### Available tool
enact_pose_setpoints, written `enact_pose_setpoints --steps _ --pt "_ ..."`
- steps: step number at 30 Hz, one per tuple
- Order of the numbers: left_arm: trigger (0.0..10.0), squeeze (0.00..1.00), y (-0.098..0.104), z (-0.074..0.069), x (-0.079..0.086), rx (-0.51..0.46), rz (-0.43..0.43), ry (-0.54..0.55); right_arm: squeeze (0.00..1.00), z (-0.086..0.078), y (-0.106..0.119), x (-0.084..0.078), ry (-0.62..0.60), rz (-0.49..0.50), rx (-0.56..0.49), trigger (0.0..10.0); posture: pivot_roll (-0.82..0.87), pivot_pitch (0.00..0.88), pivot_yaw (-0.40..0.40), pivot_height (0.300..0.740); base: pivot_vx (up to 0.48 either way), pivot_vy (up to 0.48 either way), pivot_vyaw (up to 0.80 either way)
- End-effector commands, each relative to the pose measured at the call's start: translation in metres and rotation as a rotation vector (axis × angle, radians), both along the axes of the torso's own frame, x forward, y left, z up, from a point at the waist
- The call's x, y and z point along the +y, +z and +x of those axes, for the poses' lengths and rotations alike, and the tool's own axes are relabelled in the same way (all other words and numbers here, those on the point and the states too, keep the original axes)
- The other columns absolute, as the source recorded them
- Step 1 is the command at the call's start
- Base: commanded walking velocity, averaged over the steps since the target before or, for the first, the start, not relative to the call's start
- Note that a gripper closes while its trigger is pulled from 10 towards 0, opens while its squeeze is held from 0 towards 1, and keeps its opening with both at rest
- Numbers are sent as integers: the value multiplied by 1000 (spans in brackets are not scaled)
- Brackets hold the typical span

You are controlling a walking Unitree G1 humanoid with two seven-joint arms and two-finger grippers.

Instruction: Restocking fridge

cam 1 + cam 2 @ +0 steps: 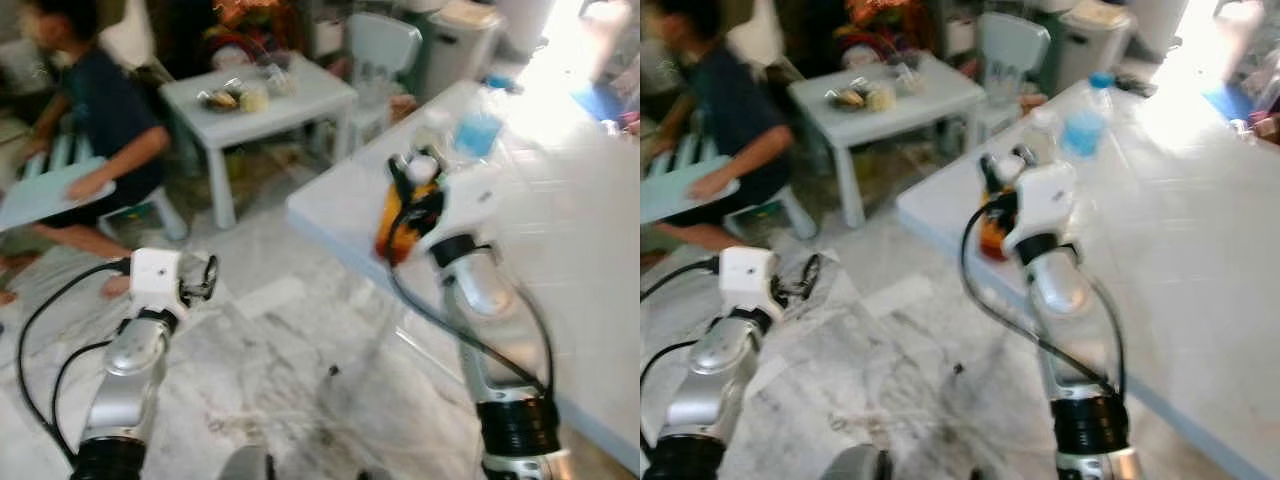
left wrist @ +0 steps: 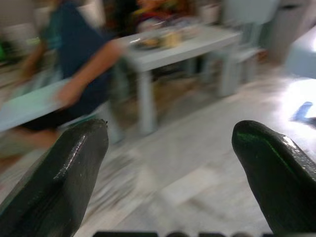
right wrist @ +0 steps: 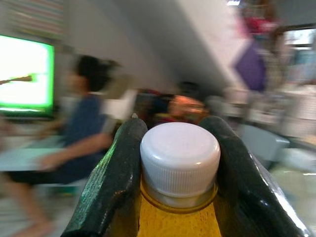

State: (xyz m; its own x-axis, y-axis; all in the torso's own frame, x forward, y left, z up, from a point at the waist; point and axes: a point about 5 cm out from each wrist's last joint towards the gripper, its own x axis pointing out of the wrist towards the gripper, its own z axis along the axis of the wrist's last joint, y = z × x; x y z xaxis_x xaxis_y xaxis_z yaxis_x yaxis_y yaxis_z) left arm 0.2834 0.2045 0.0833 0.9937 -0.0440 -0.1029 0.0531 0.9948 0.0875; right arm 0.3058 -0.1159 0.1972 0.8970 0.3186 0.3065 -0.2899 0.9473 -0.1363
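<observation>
My right gripper (image 3: 178, 148) is shut on an orange juice bottle (image 3: 177, 217), its two black fingers (image 3: 114, 183) clamped on the neck just below the white cap (image 3: 180, 160). In the eye views the bottle (image 1: 392, 232) hangs at the near edge of a white tiled counter (image 1: 570, 250), held upright. My left gripper (image 2: 168, 168) is open with nothing between its fingers (image 2: 64, 177). It is held low on the left over the marble floor (image 1: 300, 360), shown in the left eye view as the left gripper (image 1: 200, 278).
A clear bottle with blue liquid (image 1: 478, 130) stands farther back on the counter. A person (image 1: 100, 130) sits at the left holding a pale board. A small white table (image 1: 300, 100) with food and a white chair (image 1: 382, 45) stand behind. The views are blurred.
</observation>
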Motion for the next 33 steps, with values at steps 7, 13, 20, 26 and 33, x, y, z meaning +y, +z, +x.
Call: enact_pose_setpoints --steps 7,13,20,26,33 --pt "10000 0 -5 -4 1 17 42 -30 0 -2 -5 -3 -4 5 3 10000 22 0 4 740 0 0 800" --pt "10000 0 -21 -14 16 67 82 -21 0 -5 -33 -15 -73 -32 68 10000 26 0 -2 740 0 0 800" --pt "10000 0 -45 -34 25 118 99 37 0 -21 -85 -45 -246 2 249 10000 6 0 12 740 0 0 800" --pt "10000 0 -55 -34 17 131 93 26 0 -35 -104 -33 -210 -39 283 10000 1 0 3 740 0 0 800" --pt "10000 0 -51 -25 7 86 103 8 0 -29 -103 -32 -208 -40 268 10000 18 0 -2 740 0 0 800"
